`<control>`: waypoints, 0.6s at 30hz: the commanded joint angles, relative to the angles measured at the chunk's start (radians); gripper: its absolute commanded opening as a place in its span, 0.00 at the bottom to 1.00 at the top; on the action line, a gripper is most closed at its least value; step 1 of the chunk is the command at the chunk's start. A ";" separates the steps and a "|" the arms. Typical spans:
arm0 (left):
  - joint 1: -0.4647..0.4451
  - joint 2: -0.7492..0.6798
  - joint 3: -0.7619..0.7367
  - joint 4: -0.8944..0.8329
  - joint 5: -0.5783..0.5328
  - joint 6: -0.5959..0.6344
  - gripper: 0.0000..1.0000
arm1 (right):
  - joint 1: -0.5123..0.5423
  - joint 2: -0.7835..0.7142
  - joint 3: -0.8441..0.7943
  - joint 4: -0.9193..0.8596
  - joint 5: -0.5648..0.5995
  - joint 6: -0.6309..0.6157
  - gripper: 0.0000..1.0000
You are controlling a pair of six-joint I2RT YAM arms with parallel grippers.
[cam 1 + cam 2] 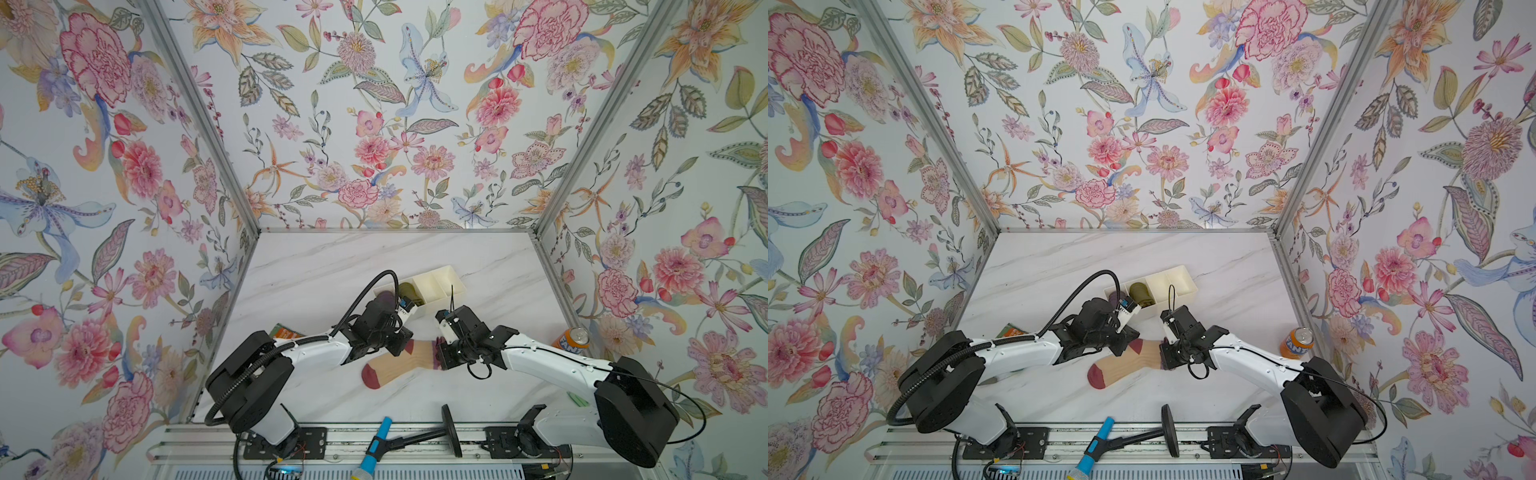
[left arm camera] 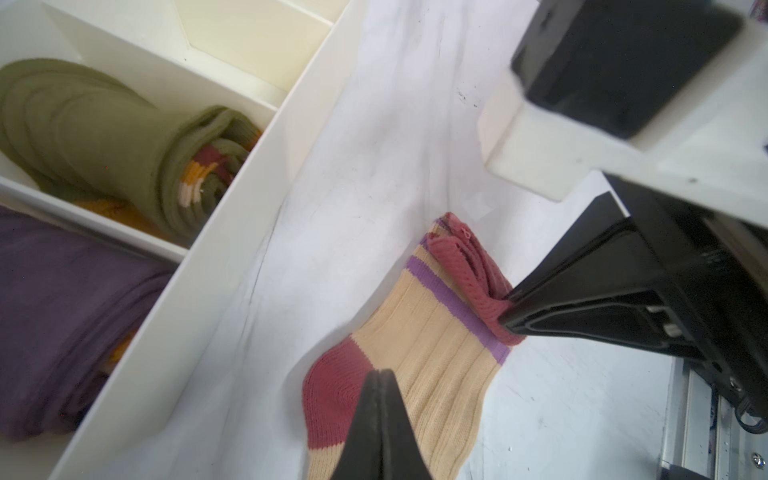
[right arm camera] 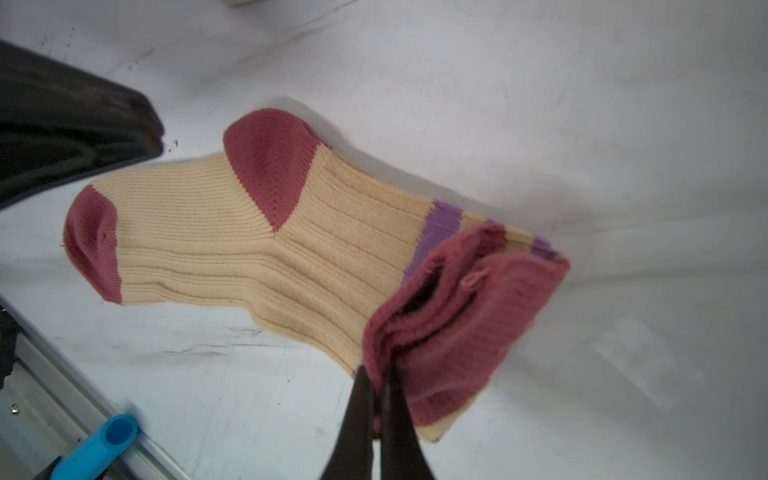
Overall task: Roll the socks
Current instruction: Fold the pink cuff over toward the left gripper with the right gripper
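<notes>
The socks (image 1: pixel 392 365) (image 1: pixel 1121 368) lie flat on the marble table, one stacked on the other: peach-tan ribbed knit with maroon toe, heel and cuff and purple stripes. Their toe points to the front left. My right gripper (image 3: pixel 376 374) (image 1: pixel 440 354) is shut on the maroon cuff (image 3: pixel 453 332), which is lifted and folded back over the striped leg. My left gripper (image 2: pixel 380 372) (image 1: pixel 401 347) is shut with nothing in it, its tip just above the maroon heel (image 2: pixel 336 386). In the left wrist view the right fingers (image 2: pixel 552 307) pinch the cuff edge.
A white divided tray (image 1: pixel 440 276) stands behind the arms, holding an olive-green sock roll (image 2: pixel 104 137) and a purple sock roll (image 2: pixel 62 316). An orange Fanta can (image 1: pixel 573 338) stands at the right. A blue-handled tool (image 1: pixel 376 446) with a black disc (image 1: pixel 451 430) lies on the front rail.
</notes>
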 commanded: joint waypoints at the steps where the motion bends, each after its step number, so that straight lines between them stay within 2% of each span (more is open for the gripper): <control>1: 0.015 0.034 -0.026 -0.002 0.001 -0.022 0.00 | 0.009 0.007 0.013 0.027 -0.050 -0.029 0.00; 18: 0.019 0.136 -0.060 0.054 0.049 -0.059 0.00 | 0.031 0.036 0.004 0.070 -0.129 -0.065 0.00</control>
